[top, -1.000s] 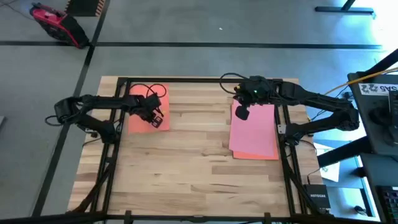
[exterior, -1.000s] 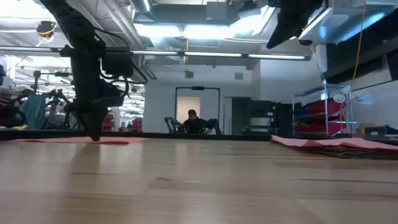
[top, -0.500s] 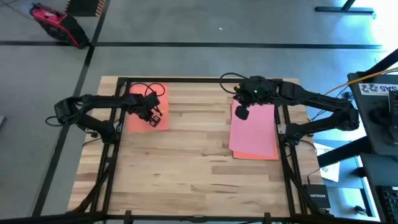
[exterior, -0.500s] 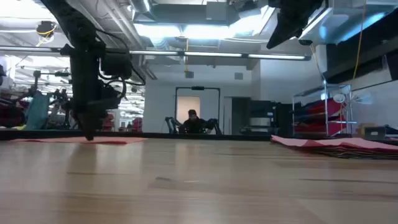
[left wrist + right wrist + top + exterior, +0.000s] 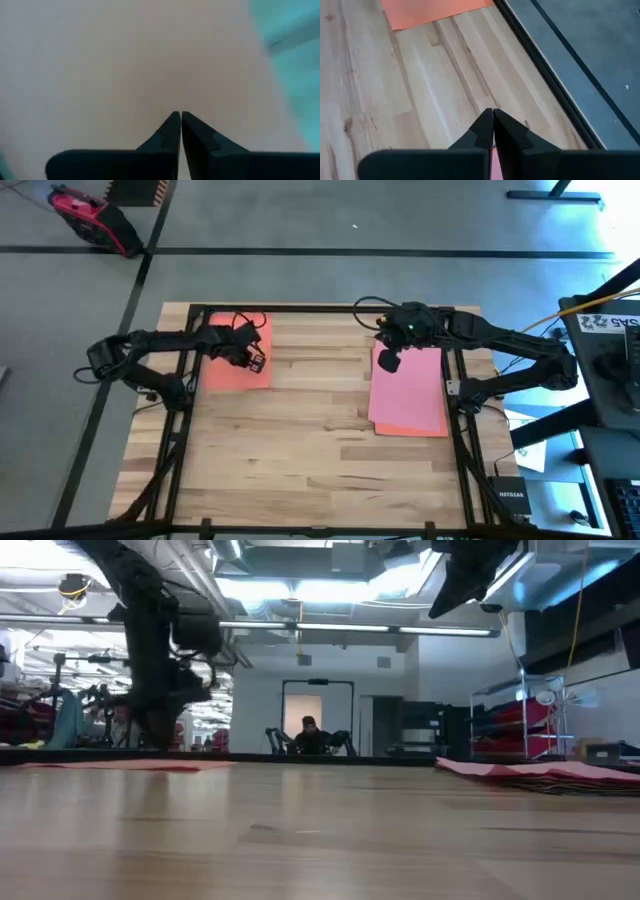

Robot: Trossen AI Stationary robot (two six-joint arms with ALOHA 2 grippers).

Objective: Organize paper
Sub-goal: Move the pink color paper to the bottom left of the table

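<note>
An orange sheet of paper (image 5: pixel 228 370) lies flat on the wooden table at the far left. My left gripper (image 5: pixel 253 360) is shut and hovers just above the sheet's right part (image 5: pixel 150 60), with its fingertips (image 5: pixel 152 743) clear of the sheet. A stack of paper with a pink sheet (image 5: pixel 410 385) on top lies flat at the far right. My right gripper (image 5: pixel 388 363) is shut, holds nothing, and hangs high (image 5: pixel 440 608) over the stack's far left corner. In the right wrist view its gripper (image 5: pixel 493 111) is over bare wood, and the orange sheet (image 5: pixel 435 10) shows farther off.
Black frame rails (image 5: pixel 455 395) run along the table's left, right and far edges. A black cable (image 5: pixel 235 325) loops over the orange sheet's far part. Bare wood (image 5: pixel 310 430) lies between the two paper spots and toward the near edge. A person (image 5: pixel 310 732) sits far back in the room.
My left gripper has risen off the orange sheet and moved a little toward the table's far edge, its fingers staying shut. The sheet stays flat but has slid slightly to the left.
</note>
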